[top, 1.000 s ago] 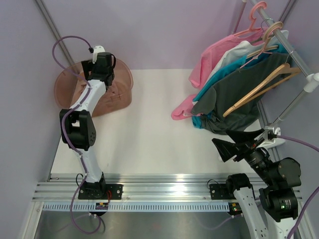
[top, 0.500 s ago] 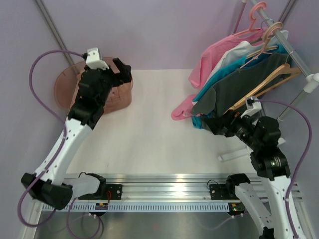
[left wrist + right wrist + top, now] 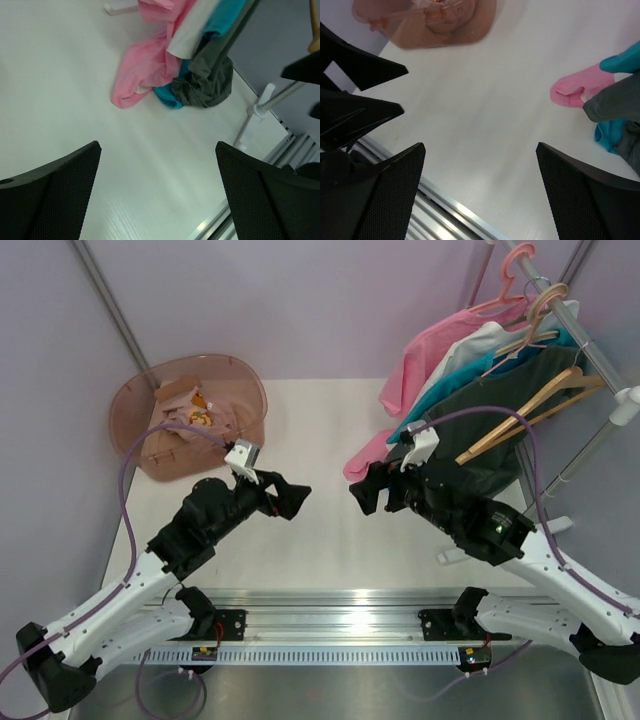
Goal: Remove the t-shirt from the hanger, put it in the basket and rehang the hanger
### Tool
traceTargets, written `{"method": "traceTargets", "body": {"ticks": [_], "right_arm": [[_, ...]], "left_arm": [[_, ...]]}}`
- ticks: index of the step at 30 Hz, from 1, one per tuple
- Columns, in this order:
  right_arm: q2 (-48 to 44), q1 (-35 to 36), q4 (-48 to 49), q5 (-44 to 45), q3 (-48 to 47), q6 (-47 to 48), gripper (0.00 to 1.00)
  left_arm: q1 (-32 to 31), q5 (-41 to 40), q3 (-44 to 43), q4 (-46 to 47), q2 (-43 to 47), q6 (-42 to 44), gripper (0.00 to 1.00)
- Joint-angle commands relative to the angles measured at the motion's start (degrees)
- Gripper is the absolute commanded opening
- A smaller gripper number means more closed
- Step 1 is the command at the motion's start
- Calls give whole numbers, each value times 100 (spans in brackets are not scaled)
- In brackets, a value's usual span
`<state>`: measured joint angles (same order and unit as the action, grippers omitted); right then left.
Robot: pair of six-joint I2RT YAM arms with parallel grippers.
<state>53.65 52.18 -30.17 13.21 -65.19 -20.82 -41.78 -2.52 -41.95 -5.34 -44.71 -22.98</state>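
Although the t-shirt (image 3: 186, 408) is seen crumpled inside the translucent pink basket (image 3: 215, 360) at the counter's (image 3: 320, 430) far left corner, its print is visible through the basket's open top. The wooden hanger (image 3: 530, 410) is seen bare against a dark grey shirt (image 3: 470, 425) on the rack (image 3: 592, 352) at the right edge, its hook hard to make out. The left gripper (image 3: 292, 500) and right gripper (image 3: 360, 497) are held close together above mid-counter; nothing is gripped or touched.

Robotics lab cell: plain lavender walls (image 3: 300, 300) are enclosing a white table (image 3: 320, 540), and an aluminium rail (image 3: 340, 605) is running along its near edge.
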Motion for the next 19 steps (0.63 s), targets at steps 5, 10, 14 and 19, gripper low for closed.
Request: {"method": "traceTargets", "body": {"ticks": [5, 10, 14, 19], "right_arm": [[-1084, 81, 1584, 182, 1403, 34, 99], [-1269, 73, 1725, 102, 1755, 183, 100], [-1260, 73, 1725, 218, 1799, 184, 100], [-1155, 73, 1717, 41, 1746, 166, 100]], "left_arm": [[-225, 683, 319, 631, 393, 242, 99], [-243, 1017, 486, 780, 410, 224, 99], [-243, 947, 539, 798, 507, 233, 99], [-243, 903, 495, 798, 420, 250, 99]]}}
